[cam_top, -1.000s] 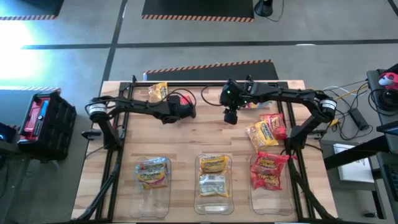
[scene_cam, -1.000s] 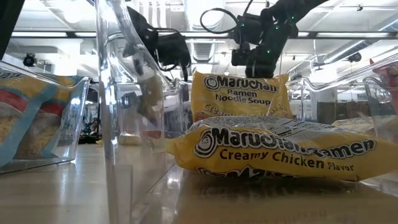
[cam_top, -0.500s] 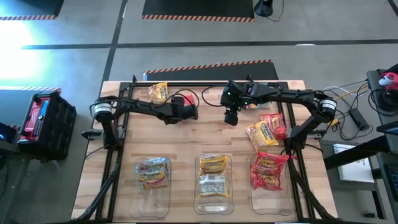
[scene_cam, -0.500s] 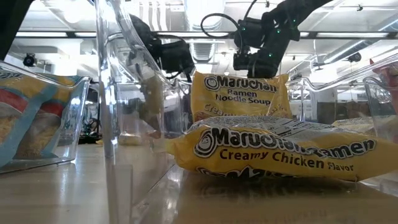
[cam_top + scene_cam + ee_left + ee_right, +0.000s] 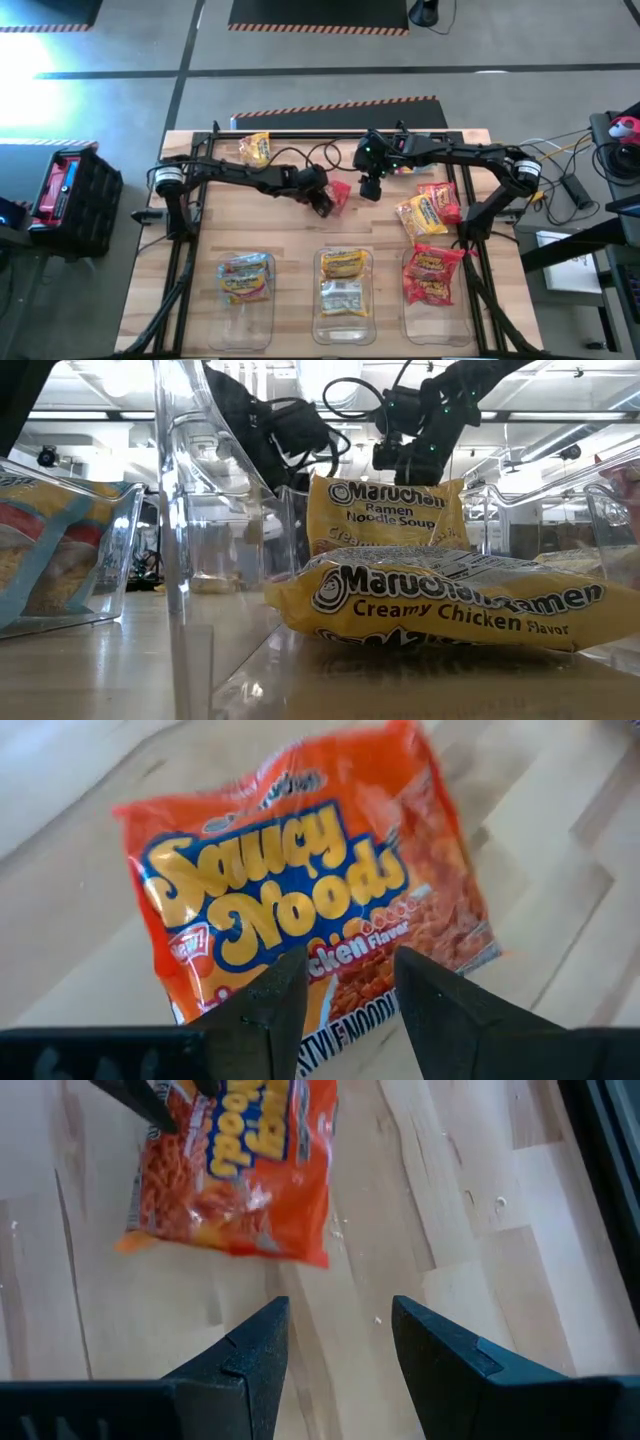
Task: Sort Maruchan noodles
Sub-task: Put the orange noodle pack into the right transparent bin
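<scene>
Holding red packet by its edge, left gripper half-closed mid-worktop; right gripper part-open, empty; carry low toward red bin.

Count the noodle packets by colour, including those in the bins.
red packets: 4
yellow packets: 4
blue packets: at least 2, one partly hidden
Total: at least 10
</scene>
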You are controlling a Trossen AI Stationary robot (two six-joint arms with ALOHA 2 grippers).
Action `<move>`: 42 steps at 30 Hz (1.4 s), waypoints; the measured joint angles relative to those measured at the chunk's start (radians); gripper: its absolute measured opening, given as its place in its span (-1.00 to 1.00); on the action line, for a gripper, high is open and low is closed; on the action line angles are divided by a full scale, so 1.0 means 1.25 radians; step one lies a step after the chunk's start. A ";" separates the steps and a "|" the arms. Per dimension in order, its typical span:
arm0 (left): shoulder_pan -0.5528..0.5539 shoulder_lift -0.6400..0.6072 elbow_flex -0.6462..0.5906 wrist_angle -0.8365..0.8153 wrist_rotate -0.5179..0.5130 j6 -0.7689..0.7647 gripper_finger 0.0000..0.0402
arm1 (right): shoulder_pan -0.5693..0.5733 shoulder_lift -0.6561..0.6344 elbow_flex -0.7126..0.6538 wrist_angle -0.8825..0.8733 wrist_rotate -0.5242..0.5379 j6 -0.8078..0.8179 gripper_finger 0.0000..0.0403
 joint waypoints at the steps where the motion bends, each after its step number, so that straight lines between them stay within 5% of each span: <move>1: 0.000 0.000 0.008 -0.001 0.000 -0.001 -0.33 | 0.000 0.000 0.000 0.000 0.000 0.000 -0.17; 10: -0.033 -0.023 0.041 -0.034 0.003 -0.163 -0.33 | -0.002 0.000 -0.013 0.084 -0.007 0.138 -0.17; 20: -0.075 -0.018 0.034 -0.033 -0.055 -0.345 -0.33 | -0.087 0.002 -0.115 0.260 -0.241 0.281 -0.17; 27: -0.070 -0.010 0.033 -0.040 -0.098 -0.368 -0.33 | -0.164 0.002 -0.186 0.367 -0.323 0.330 -0.17; 31: -0.064 0.003 0.033 -0.058 -0.098 -0.388 -0.33 | -0.176 0.002 -0.194 0.375 -0.324 0.328 -0.17; 36: -0.068 0.021 0.033 -0.078 -0.083 -0.414 -0.33 | -0.175 0.002 -0.193 0.372 -0.187 0.326 -0.17; 42: -0.068 0.048 0.037 -0.064 -0.080 -0.402 -0.33 | -0.175 0.002 -0.187 0.372 -0.181 0.329 -0.17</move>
